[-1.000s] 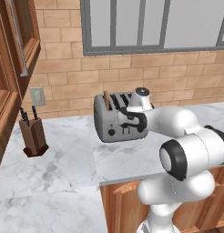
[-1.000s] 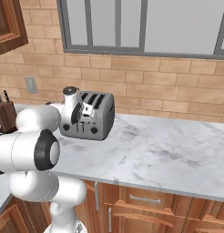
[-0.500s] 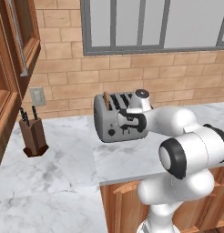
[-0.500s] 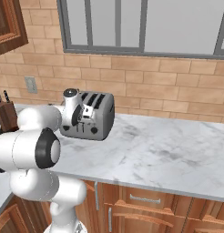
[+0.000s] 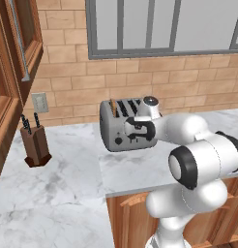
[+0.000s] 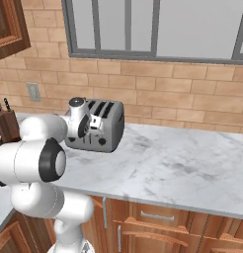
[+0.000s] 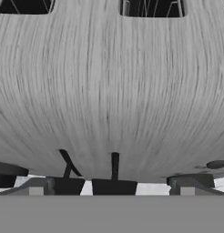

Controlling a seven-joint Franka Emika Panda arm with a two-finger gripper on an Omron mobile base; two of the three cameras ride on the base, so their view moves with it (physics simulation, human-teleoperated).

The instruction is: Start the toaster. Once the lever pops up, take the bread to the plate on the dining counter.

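Left base view: my tool (image 5: 134,130) has advanced against the front face of the toaster (image 5: 116,127), which stands on the marble table (image 5: 67,169); its jaws are spread wide, holding nothing. The bread (image 5: 112,107) stands in the leftmost slot. Hand view confirms close range; lever press judged under way.

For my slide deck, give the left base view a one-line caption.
White arm's open gripper hovers at the front of the grey toaster, bread in a slot, knife block on the left.
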